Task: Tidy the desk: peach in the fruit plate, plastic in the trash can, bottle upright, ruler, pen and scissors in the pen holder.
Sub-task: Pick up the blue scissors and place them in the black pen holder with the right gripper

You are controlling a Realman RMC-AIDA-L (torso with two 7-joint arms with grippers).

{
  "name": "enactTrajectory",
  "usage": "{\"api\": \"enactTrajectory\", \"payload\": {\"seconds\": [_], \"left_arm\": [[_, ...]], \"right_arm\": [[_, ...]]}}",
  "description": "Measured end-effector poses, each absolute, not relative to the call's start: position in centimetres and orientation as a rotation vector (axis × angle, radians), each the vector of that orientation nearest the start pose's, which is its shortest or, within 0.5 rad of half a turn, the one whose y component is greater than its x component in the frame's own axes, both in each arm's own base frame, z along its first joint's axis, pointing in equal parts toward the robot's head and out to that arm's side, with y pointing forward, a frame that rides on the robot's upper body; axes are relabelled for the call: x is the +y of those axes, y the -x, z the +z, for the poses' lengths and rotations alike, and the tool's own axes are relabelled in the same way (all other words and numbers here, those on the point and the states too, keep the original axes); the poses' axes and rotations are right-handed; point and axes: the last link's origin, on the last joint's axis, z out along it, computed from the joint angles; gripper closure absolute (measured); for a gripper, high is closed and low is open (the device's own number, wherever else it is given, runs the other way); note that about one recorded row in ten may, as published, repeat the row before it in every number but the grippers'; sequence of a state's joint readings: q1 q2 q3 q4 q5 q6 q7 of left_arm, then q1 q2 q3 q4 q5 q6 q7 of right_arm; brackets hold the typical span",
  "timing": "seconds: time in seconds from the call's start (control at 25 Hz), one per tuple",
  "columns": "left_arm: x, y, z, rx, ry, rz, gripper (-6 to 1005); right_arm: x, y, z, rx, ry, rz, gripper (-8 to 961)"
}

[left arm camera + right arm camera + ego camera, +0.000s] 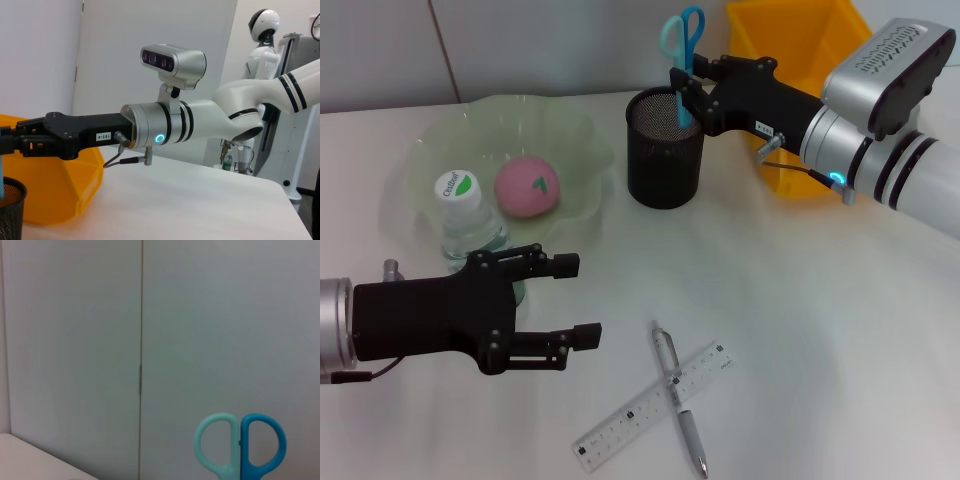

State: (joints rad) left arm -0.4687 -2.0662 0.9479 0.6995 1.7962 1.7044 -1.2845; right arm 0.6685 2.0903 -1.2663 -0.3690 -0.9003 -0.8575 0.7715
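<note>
White desk (pixel 800 330) against a pale panelled wall; second robot parked in the background, seen in the left wrist view. Status check. Peach (pixel 528 187) sits in the fruit plate (pixel 575 130): done. Bottle (pixel 468 215) stands upright, white cap up, at the plate's near edge just behind the left gripper: done, as far as I can judge. Trash can (pixel 795 50) stands behind the right arm; no loose plastic visible on the desk, and the bin's inside is not readable from here, so that item is unconfirmed. Scissors (pixel 682 60) in progress: right gripper (pixel 684 92) is closed on them just above the pen holder (pixel 665 150), blade end down inside the mesh cup, handles up (handles also show in the right wrist view). Whether the tips have reached the bottom, I cannot tell; they are not yet let go. Left gripper (pixel 576 300) hovers low over the near-left desk, fingers spread wide, holding nothing. Remaining: pen (pixel 678 398) and ruler (pixel 655 406) lie crossed on the near desk, touching, the pen over the ruler, well apart from the holder. Estimate: roughly half to two-thirds complete, two items untouched.
</note>
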Motion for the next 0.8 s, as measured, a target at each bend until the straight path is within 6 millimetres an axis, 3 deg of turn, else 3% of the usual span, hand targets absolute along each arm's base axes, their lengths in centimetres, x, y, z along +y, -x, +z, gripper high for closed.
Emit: {"api": "enactTrajectory", "payload": {"seconds": [0.8], "left_arm": [[30.29,23.33,-0.67,-0.343,2.907,-0.875,187]], "right_arm": [[41.45,-22.46,-4.45,0.412,2.204,0.686,660]]}}
